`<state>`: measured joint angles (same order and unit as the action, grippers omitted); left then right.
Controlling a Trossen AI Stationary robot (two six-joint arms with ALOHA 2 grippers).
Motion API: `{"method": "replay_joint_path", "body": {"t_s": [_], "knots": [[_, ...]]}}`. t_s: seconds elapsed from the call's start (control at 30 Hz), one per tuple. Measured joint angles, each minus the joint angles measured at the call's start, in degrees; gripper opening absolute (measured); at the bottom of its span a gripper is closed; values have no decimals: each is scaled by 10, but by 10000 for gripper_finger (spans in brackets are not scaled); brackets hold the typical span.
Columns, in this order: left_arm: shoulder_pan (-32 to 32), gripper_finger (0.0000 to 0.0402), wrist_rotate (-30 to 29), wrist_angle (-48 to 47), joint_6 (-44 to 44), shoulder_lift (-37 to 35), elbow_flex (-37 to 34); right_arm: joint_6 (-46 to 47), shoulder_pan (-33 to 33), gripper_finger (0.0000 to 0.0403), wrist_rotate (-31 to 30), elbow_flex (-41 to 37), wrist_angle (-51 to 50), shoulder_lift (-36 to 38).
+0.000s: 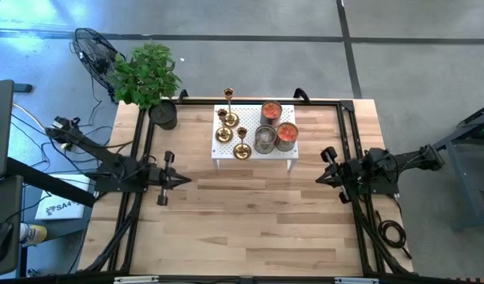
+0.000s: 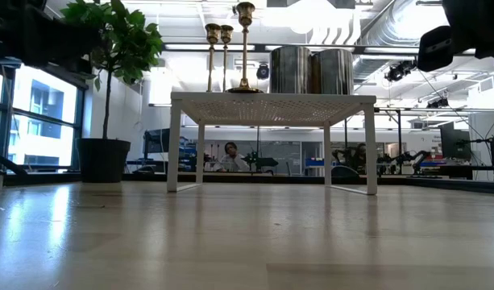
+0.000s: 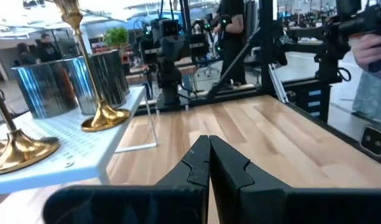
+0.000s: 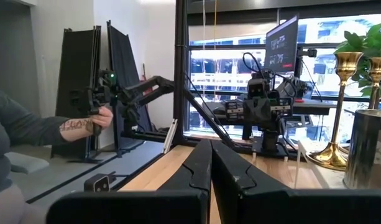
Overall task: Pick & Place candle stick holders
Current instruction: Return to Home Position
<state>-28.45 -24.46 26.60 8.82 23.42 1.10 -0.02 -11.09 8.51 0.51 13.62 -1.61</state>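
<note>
**Q:** Where do the shiny gold-brass candle stick holders [image 1: 232, 126] stand?

**A:** Upright, clustered on the left half of the small white perforated shelf [image 1: 275, 156], upper centre of the high view. The tallest is at the far edge of the cluster. None is seen on the bare wooden desk [image 1: 249, 229]. The low view agrees: thin stems rise above the shelf top and the bases rest on it.

**Q:** Anything else on the shelf?

**A:** Three round silver metal tins [image 1: 272, 112] on its right half, just beside the holders. Two show orange wax from above.

**Q:** State of the arms?

**A:** The left gripper [image 1: 178, 180] is at left centre of the high view and the right gripper [image 1: 320, 178] at right centre. They point toward each other across the desk, both well apart from the shelf. In each wrist view the fingers are pressed together with nothing between them.

**Q:** Judgement on progress?

**A:** Placing looks complete, since every holder in view is on the shelf and neither gripper carries anything. What remains is only parking the arms. That looks close to finished, as both sit symmetrically at their own sides. Whether any holder lies outside the frames cannot be told.

**Q:** Bystanders?

**A:** The right wrist view shows a person's hand [image 4: 103, 118] gripping a separate dark rig beyond the desk. It touches nothing on the desk.
</note>
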Motion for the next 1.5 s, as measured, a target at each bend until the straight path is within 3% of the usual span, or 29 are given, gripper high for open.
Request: {"method": "replay_joint_path", "body": {"t_s": [0.17, 0.5, 0.8, 1.03, 1.23, 1.5], "knots": [[0, 0, 41, -88, 0, -85, 0, -13, 5, 0, -7, 0, 4, 0], [0, 0, 41, -231, -1, -231, 0, -16, 37, 0, -6, 0, 4, 0], [1, 0, 48, -243, 3, -230, 0, -30, 77, 0, 4, 0, 4, -9], [0, 0, 143, -255, -2, -230, 0, -23, 109, 0, 55, 0, 4, -35], [1, 0, 73, -246, -23, -230, 0, -15, 130, 0, 50, 0, 6, -64], [-1, 0, 75, -247, -63, -230, 0, -7, 131, 0, 23, 0, 40, -65]]}}
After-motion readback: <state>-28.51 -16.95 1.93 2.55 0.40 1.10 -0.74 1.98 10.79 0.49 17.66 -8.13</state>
